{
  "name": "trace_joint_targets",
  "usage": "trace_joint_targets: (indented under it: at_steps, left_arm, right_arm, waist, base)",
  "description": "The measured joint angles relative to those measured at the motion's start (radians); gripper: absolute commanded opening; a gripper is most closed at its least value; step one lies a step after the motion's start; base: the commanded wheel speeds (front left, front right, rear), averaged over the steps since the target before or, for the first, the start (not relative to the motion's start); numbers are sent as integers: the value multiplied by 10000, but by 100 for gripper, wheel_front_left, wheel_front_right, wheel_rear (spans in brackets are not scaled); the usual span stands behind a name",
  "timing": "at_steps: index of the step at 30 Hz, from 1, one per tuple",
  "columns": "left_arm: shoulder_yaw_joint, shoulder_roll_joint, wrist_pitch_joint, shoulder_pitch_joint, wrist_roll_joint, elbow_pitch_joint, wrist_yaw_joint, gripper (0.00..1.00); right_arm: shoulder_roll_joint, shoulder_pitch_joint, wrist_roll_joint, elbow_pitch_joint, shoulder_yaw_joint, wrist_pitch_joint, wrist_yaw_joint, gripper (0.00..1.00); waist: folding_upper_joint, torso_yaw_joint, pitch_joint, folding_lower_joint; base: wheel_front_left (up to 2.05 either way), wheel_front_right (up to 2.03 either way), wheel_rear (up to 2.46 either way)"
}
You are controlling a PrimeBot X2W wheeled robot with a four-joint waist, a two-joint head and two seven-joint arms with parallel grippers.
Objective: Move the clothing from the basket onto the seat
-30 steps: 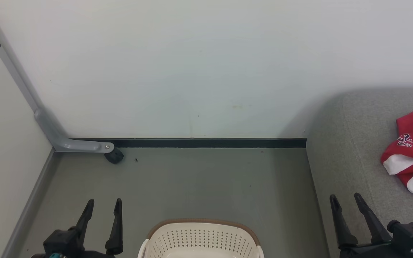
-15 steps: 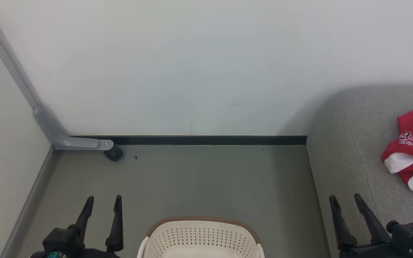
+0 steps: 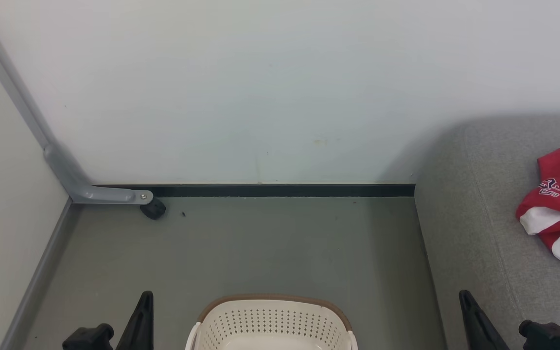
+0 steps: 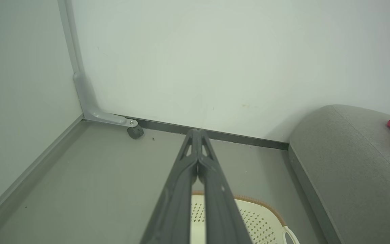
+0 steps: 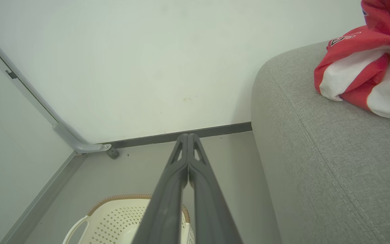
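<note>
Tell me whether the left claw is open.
No, the left claw is shut, its two long dark fingers pressed together at the tips.

smooth perforated cream plastic basket (image 3: 270, 323), matte woven grey cloth seat (image 3: 464, 233), soft red jersey (image 3: 559, 204) fabric, smooth kinda matte floor (image 3: 260, 243), painted grey metal bracket (image 3: 105, 195)

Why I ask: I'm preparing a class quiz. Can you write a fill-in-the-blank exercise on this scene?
1. The red-and-white clothing lies on the grey ____.
2. The cream basket stands on the ____.
3. The left gripper and the right gripper both have their jaws ____.
Missing words: seat; floor; shut.
</note>
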Motion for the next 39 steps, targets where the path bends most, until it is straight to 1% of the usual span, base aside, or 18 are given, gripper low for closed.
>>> trace_joint_targets:
  at_steps: [2,16,19,30,33,35,39]
  left_arm:
    - [100,-15,88,0,-150,0,-79,0]
    - [637,-259,637,-1,-1770,-2,-270,0]
    - [821,-305,805,-2,-2119,-6,-435,0]
    - [1243,-464,1175,-2,-3325,-10,-616,0]
    - [1417,-552,1338,-2,-3835,-12,-698,0]
    - [1499,-575,1425,-2,-3988,-13,-780,0]
    - [1632,-627,1576,-2,-4477,-17,-792,0]
  right_arm:
    - [21,0,221,2,-84,56,0,0]
    - [236,-5,1977,-17,-631,633,88,0]
    - [286,-7,2477,-42,-794,794,100,0]
    - [476,-12,3795,-113,-1214,1204,176,0]
    - [543,-14,4288,-146,-1367,1352,180,0]
    - [568,-15,4500,-161,-1444,1415,203,0]
    - [610,-17,5003,-173,-1597,1586,265,0]
  waist:
    - [-1,-11,-17,0]
    - [0,-70,-97,0]
    - [0,-86,-119,0]
    - [0,-128,-176,0]
    - [-1,-144,-197,0]
    - [0,-152,-208,0]
    - [0,-168,-228,0]
  base:
    - [0,0,0]
    - [0,0,0]
    - [0,0,0]
    - [0,0,0]
    - [0,0,0]
    - [0,0,0]
    - [0,0,0]
